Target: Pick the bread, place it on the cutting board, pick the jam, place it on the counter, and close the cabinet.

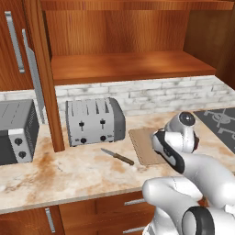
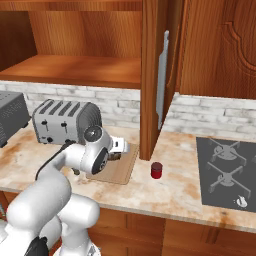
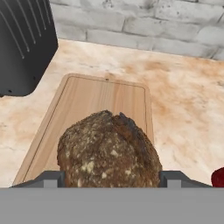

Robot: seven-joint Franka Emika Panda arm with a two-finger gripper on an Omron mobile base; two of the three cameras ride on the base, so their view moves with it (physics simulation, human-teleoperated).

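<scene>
Jaws (image 3: 109, 177) set either side of the bread (image 3: 108, 151), one dark tip showing at each flank of the loaf, pinching it across its width. Loaf roughly round and lumpy, no clear long axis, so orientation at set-down matters little.

Directly beyond the loaf in the hand view: cutting board (image 3: 105, 98), long axis running away from the jaws toward the brick backsplash (image 3: 144, 26). Bread sits over the near half of the board; contact with the wood or just above it not tellable. Bare board ahead and to both sides of the loaf, groove border visible all round the far end.

Judgement: bread step at or near release; a straight lowering and opening looks sufficient, no sideways shift needed.

Edges and room: toaster (image 3: 24, 43) close off the board's far left corner, near but apart from it. Jam (image 2: 157, 170) stands upright on the bench (image 2: 165, 192) to the right of the board, apart from it, just in front of the open cabinet door (image 2: 152, 75). Knife (image 1: 117, 156) lies on the bench left of the board, clear of it. Hob (image 2: 227, 172) further right. Cabinet (image 1: 128, 64) above still open, shelf bare in what shows.
</scene>
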